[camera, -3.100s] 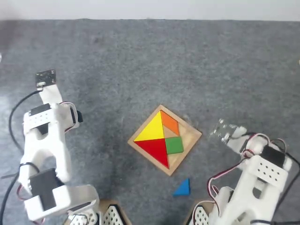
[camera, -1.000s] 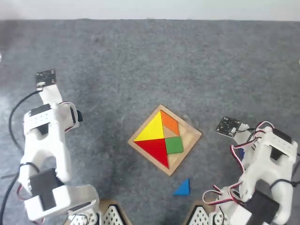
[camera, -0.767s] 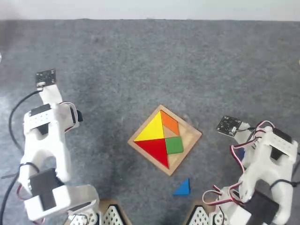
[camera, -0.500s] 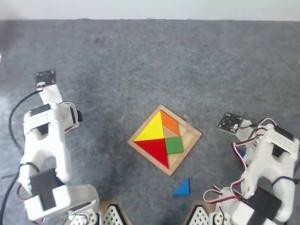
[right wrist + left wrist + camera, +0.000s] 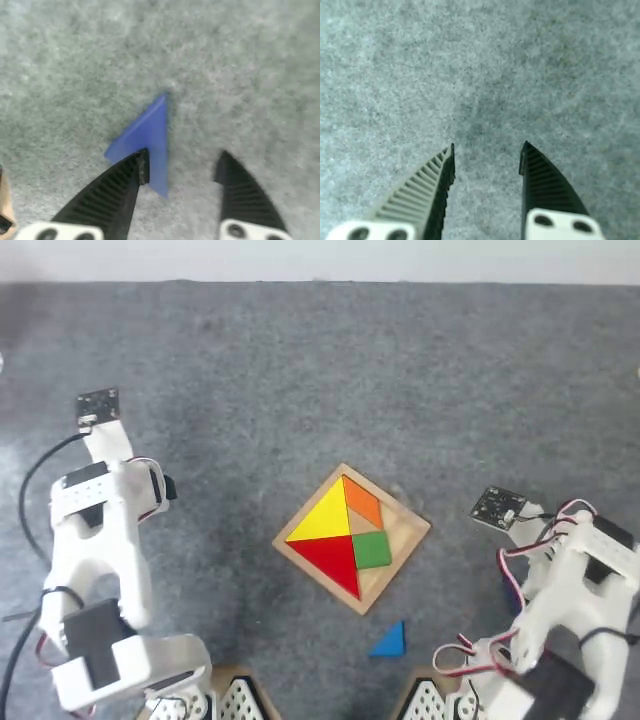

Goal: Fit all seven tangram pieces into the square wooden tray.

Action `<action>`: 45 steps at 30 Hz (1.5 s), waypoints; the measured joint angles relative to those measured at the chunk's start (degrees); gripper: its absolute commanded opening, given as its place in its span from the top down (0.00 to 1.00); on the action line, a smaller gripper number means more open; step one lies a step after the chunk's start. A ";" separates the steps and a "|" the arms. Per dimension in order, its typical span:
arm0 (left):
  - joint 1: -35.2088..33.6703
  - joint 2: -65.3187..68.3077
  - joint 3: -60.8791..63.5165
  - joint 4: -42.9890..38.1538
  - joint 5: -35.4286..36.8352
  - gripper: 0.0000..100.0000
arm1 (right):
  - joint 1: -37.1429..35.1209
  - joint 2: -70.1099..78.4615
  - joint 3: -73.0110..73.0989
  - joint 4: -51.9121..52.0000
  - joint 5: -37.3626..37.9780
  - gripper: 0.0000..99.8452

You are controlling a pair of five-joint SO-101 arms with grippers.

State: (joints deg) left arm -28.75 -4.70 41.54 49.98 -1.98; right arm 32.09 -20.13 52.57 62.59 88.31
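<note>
The right arm (image 5: 565, 605) stands folded up on the right of the grey mat (image 5: 300, 370), its wrist turned down toward the mat, well apart from the tray (image 5: 405, 535). The right gripper (image 5: 184, 160) is spread wide and holds nothing. It hangs over a dark blue piece (image 5: 145, 137) that lies flat on the mat. One fingertip (image 5: 141, 161) sits over that piece's edge and the other is over bare mat. Whether the fingertip touches the piece cannot be told.

The left arm (image 5: 95, 540) stands bent at the left side of the mat. The left gripper (image 5: 488, 149) is also parted and empty, pointing down at bare mat.

The tray sits cornerwise in the middle of the mat. In it are a yellow triangle (image 5: 322, 517), an orange piece (image 5: 362, 502), a red triangle (image 5: 330, 562) and a green square (image 5: 372, 549), with bare wood along the side facing the right arm. A light blue triangle (image 5: 388, 640) lies on the mat near the tray's nearest corner.

Three seconds ago the right arm reached in toward the tray. It has since drawn back and away from it, and over the last second it has kept sliding outward. The left arm, the tray and the light blue triangle have not moved.
</note>
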 measured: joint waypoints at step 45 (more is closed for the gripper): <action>0.00 0.00 0.00 0.00 0.00 0.79 | -0.53 -7.56 1.32 2.20 -6.95 0.95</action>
State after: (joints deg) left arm -28.75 -4.70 41.54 49.98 -1.98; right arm 31.56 -27.69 53.89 64.79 81.36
